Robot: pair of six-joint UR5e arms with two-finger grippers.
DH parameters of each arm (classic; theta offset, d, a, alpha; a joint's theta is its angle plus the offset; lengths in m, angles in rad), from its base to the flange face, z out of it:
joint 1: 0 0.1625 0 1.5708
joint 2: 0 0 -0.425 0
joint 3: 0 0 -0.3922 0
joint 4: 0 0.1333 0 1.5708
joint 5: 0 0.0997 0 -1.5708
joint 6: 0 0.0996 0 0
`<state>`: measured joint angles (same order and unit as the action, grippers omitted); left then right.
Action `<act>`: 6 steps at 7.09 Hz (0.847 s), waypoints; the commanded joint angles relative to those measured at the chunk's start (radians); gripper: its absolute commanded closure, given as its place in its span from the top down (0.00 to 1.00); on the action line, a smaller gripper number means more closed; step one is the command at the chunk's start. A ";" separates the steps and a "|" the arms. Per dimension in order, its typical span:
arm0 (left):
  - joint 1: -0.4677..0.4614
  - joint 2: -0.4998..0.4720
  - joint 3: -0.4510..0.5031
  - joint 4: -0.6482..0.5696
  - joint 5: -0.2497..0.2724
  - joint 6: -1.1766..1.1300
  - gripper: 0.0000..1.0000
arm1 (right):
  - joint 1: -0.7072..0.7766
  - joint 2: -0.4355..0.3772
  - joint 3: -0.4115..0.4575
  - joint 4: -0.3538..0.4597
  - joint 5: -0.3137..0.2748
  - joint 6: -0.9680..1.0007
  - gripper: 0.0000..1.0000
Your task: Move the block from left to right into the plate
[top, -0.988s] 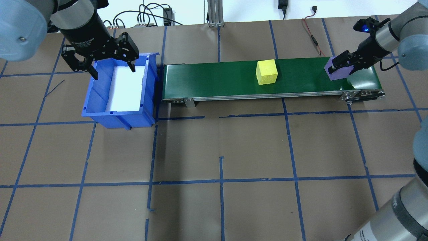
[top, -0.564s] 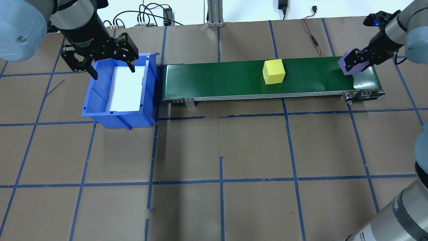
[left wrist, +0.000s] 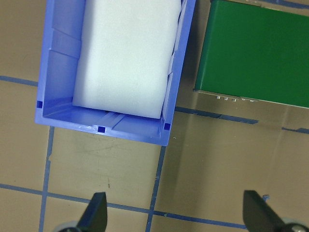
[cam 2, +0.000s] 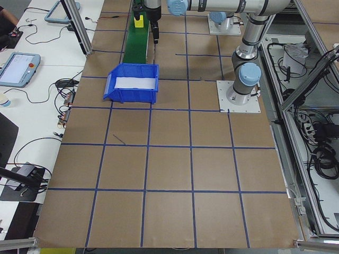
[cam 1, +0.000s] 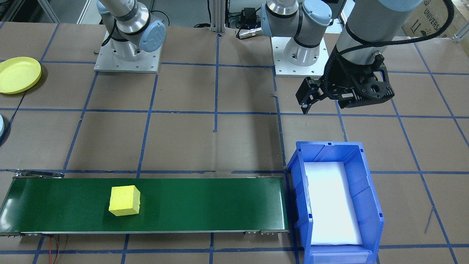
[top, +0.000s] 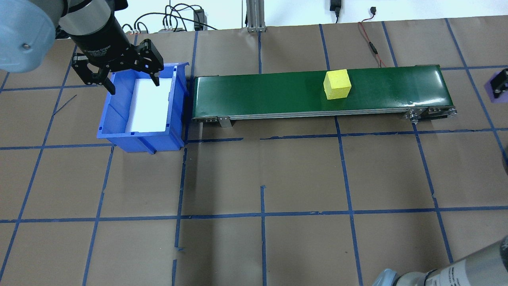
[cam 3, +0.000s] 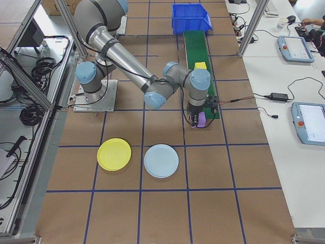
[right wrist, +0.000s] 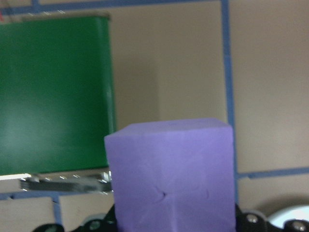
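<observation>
My right gripper [top: 500, 85] is shut on a purple foam block [right wrist: 171, 174] and holds it above the brown table just past the right end of the green conveyor [top: 274, 93]. The same purple block [cam 3: 201, 121] hangs beside the belt's end in the exterior right view. A yellow block [top: 337, 84] lies on the belt, right of its middle. The yellow plate [cam 3: 114, 154] lies flat on the table nearer the robot's base, apart from the gripper. My left gripper [top: 135, 87] hangs open and holds nothing over the blue bin [top: 119, 119].
A light blue plate [cam 3: 161, 160] lies right beside the yellow plate [cam 1: 18, 75]. The blue bin [cam 1: 370, 205] holds a white foam liner and stands against the conveyor's left end. Cables run along the table's far edge. Blue tape lines grid the brown table.
My right gripper carried the purple block rightward off the conveyor's end to the view's right edge. The yellow block moved right along the belt. The left arm stayed still.
</observation>
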<state>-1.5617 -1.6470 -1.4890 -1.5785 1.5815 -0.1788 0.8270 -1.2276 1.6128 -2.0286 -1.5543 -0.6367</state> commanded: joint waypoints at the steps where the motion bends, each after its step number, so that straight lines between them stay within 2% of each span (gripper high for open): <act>1: -0.001 0.000 0.001 0.000 -0.001 -0.001 1.00 | -0.213 -0.018 0.073 -0.013 0.010 -0.223 0.22; 3: -0.001 0.000 0.001 0.000 0.000 -0.001 1.00 | -0.302 0.000 0.125 -0.048 0.013 -0.261 0.26; 4: 0.000 0.001 0.001 0.000 0.000 0.001 1.00 | -0.304 0.014 0.133 -0.080 0.014 -0.259 0.42; 5: -0.001 0.001 0.001 0.000 0.000 -0.001 1.00 | -0.304 0.061 0.136 -0.079 0.014 -0.259 0.86; 6: -0.001 0.001 0.001 0.000 0.000 0.001 1.00 | -0.304 0.075 0.144 -0.079 -0.009 -0.259 1.00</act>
<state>-1.5626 -1.6463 -1.4880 -1.5785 1.5815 -0.1787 0.5256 -1.1816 1.7470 -2.1032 -1.5451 -0.8948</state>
